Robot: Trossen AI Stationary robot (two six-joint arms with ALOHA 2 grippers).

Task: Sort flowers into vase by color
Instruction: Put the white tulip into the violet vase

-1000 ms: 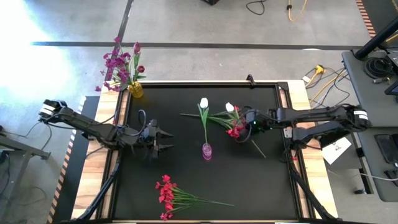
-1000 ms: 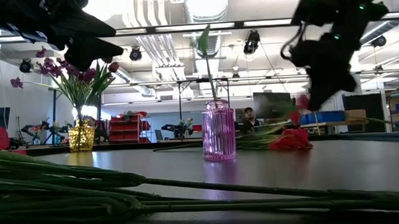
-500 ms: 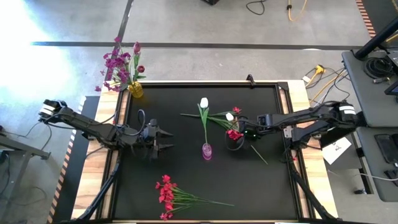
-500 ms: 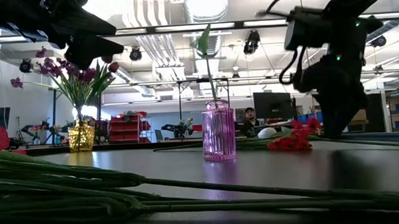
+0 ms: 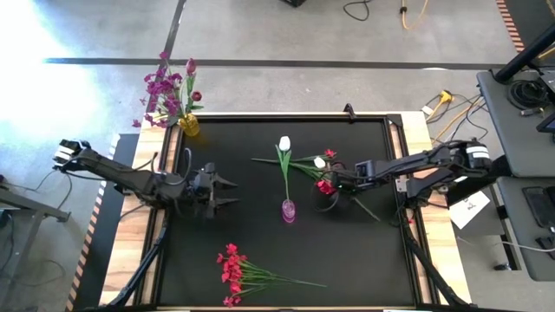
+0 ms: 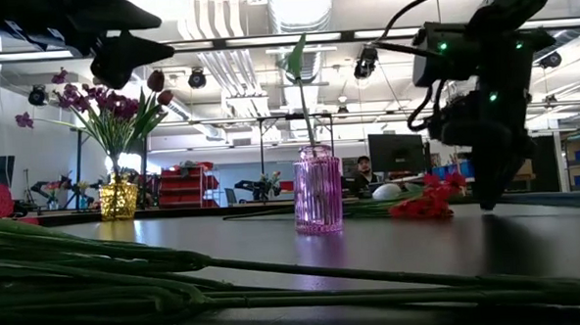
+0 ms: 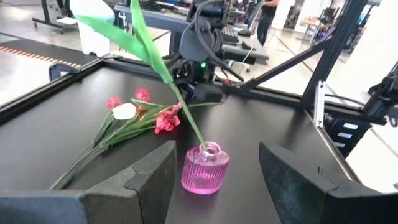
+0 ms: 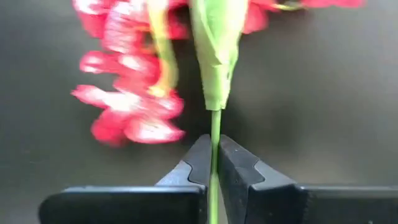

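A pink glass vase (image 5: 288, 209) stands mid-table and holds one white tulip (image 5: 284, 143) by its stem. A yellow vase (image 5: 188, 124) at the far left corner holds purple flowers (image 5: 165, 91) and a dark red bud. A small heap of flowers lies right of the pink vase: a white bud (image 5: 320, 162) and red-pink clusters (image 5: 327, 185). My right gripper (image 5: 338, 183) is low at this heap, shut on a green stem (image 8: 214, 127). My left gripper (image 5: 230, 191) hovers open and empty, left of the pink vase (image 7: 205, 169). My right gripper pinches a thin green stem (image 8: 214, 134) between its two fingertips, just below a green leaf, with red-pink blossoms (image 8: 130, 106) beside it. The fingers slant down from the table's right and lie along the stem. The blossoms (image 6: 424, 206) sit at table level.
A bunch of red-pink flowers (image 5: 232, 273) lies near the front edge, its stems (image 6: 276, 281) filling the low view's foreground. The black mat has a raised frame (image 5: 408, 173). A clamp (image 5: 349, 111) sits on the far edge. Bare mat lies between the vases and at the right front.
My right gripper has come down and toward the table's near edge at the flower heap, staying shut on the stem; the white bud and red clusters have shifted with it. My left gripper has shifted slightly and tipped toward level.
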